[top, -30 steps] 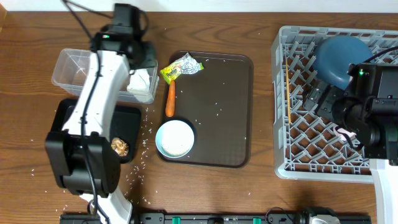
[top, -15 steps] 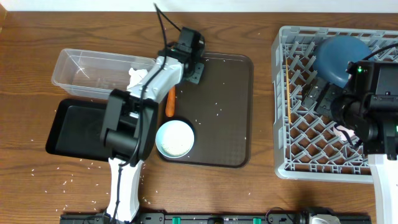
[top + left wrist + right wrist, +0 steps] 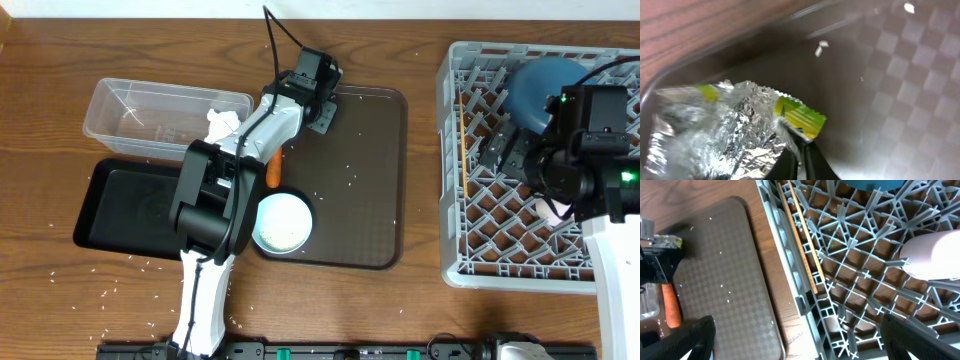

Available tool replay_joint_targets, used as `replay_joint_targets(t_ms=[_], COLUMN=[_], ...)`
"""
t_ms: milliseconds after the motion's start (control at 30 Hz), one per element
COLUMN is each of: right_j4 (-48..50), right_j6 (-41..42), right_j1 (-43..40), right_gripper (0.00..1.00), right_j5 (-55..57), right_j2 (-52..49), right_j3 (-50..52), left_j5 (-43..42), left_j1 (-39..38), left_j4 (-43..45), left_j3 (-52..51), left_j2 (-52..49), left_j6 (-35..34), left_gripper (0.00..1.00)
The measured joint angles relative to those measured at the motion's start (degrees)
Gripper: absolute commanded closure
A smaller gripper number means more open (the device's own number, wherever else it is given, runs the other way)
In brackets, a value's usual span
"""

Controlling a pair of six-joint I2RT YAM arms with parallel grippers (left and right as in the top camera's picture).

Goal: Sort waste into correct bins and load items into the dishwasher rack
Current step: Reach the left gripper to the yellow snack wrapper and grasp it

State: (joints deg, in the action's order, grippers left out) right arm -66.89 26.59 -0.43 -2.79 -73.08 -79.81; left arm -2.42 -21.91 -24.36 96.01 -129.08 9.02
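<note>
Overhead first: my left end effector (image 3: pixel 320 98) sits at the upper left corner of the brown serving tray (image 3: pixel 365 190), and from up here I can't really make out what it's got. The carrot (image 3: pixel 272 172) lies on the tray's left edge with the white bowl (image 3: pixel 282 222) just below it. Rice grains (image 3: pixel 350 180) are scattered over the tray and worktop (image 3: pixel 420 40). At frame left, the clear tub (image 3: pixel 150 115) has the crumpled tissue (image 3: pixel 220 125) at its right end, and the black tray (image 3: pixel 125 205) sits below the tub. The right end effector (image 3: pixel 507 155) hangs over the grey rack (image 3: pixel 500 245), which holds the dark-blue dish (image 3: pixel 545 88) and chopsticks (image 3: pixel 463 140).

Left wrist cam: fingers pinched tight on a corner of the snack wrapper (image 3: pixel 735 127), which is all crinkly foil with a yellow-green edge, right over the tray.

Right wrist cam: fingers spread wide, gripping nothing. The pink cup (image 3: pixel 935 255) lies in the rack at right, with the chopsticks along the rack's left side.
</note>
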Motion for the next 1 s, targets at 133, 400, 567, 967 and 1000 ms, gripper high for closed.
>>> replay_joint_targets(t_ms=[133,400,567,967,1000], right_j4=[0.0,-0.1,-0.1,-0.1,-0.2], right_j6=[0.0,0.0,0.0,0.0,0.0], right_j1=[0.0,0.0,0.0,0.0,0.0], right_gripper=[0.01,0.01,0.01,0.01,0.01], right_j5=[-0.2,-0.2,-0.2,-0.3,-0.3], right_j2=[0.0,0.0,0.0,0.0,0.0], right_j3=[0.0,0.0,0.0,0.0,0.0], left_j5=[0.0,0.0,2.4,-0.3,-0.2], left_j1=[0.0,0.0,0.7,3.0,2.3], left_j4=[-5.0,-17.7,-20.3,-17.5,-16.2], left_j3=[0.0,-0.2,0.1,-1.8,-2.5], left_j2=[0.0,11.8,26.1,25.7,23.9], left_j6=[-0.2,-2.8,-5.6,-4.4,-4.1], left_gripper=[0.94,0.94,0.94,0.47,0.44])
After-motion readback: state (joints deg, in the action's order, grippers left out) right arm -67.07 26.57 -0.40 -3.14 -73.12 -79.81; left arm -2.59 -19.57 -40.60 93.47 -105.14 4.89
